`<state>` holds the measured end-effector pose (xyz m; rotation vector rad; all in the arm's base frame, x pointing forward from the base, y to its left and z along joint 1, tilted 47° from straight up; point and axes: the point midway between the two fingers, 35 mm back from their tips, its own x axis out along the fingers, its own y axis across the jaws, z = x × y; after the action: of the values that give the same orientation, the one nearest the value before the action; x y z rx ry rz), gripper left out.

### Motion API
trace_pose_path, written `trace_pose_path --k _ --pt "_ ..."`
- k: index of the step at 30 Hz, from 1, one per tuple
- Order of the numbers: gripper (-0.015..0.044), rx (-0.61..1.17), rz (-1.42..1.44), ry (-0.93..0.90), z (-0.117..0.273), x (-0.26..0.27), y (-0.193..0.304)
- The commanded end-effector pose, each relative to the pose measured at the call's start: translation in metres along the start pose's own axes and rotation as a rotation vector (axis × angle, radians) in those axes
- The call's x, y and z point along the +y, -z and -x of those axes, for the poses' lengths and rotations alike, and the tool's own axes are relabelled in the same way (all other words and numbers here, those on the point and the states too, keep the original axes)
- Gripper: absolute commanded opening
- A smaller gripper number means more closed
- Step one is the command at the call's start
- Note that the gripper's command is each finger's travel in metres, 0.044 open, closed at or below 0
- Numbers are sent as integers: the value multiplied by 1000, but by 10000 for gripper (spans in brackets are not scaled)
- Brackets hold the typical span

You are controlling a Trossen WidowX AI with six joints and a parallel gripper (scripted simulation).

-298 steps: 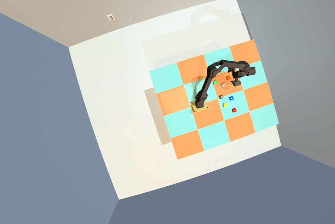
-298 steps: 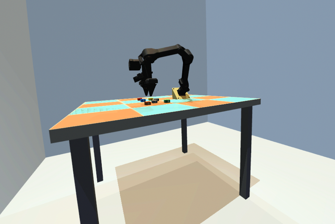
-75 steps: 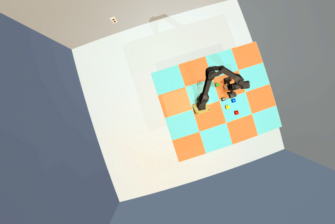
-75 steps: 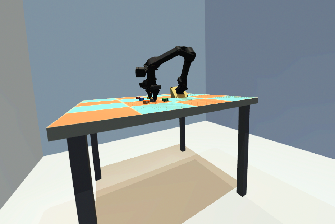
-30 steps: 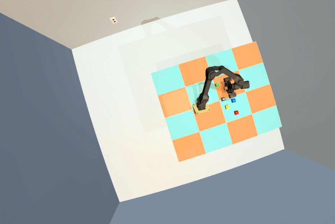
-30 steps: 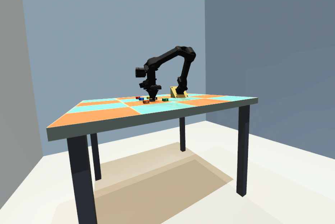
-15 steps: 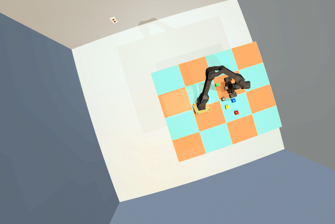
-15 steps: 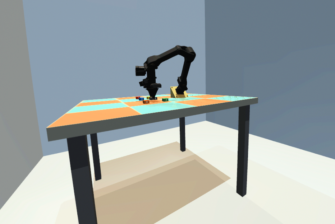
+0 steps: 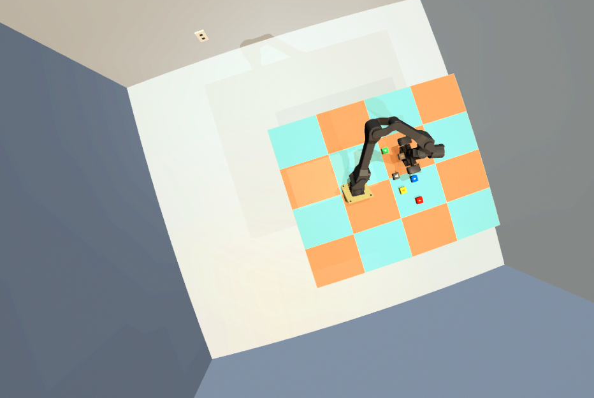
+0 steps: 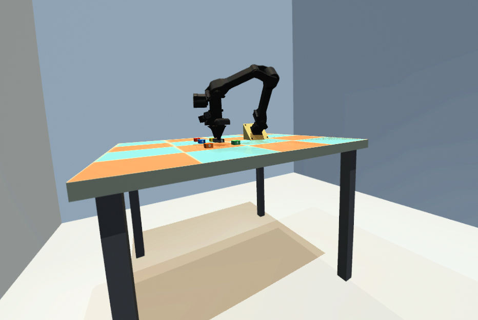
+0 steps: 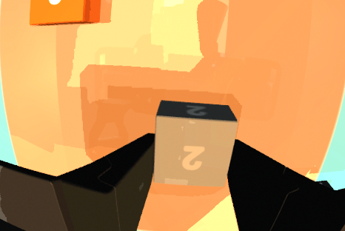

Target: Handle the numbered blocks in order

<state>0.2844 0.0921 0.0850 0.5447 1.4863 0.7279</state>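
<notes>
My gripper (image 9: 402, 155) (image 10: 217, 139) (image 11: 192, 146) is shut on the dark block (image 11: 192, 149) showing a 2, with its fingers on two opposite sides. The block appears to hang slightly above the table (image 9: 338, 268) (image 10: 216, 165). An orange block (image 10: 208, 145) (image 11: 55, 1) showing a 0 stands at the upper left in the wrist view. Green (image 9: 385, 150) (image 10: 235, 142), blue (image 9: 414, 178) (image 10: 201, 141), yellow (image 9: 403, 189), red (image 9: 419, 199) (image 10: 196, 139) and another dark block (image 9: 395, 175) stand on the table. Their digits are too small to read.
The arm's yellow base (image 9: 352, 198) (image 10: 249, 132) stands on the table. The second dark block and the blue block are close beside the gripper in the top view. The arm hides the orange block there.
</notes>
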Motion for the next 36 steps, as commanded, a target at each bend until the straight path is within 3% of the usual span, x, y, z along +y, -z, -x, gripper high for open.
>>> trace_pose_path --k 1,19,30,34,36 --pt "120 -1 2 3 -4 -1 0" --pt "120 -1 2 3 -14 0 0" --pt "400 -1 2 3 -14 0 0" --pt "400 -1 2 3 -11 -1 0" --pt "400 -1 1 5 11 -1 -1"
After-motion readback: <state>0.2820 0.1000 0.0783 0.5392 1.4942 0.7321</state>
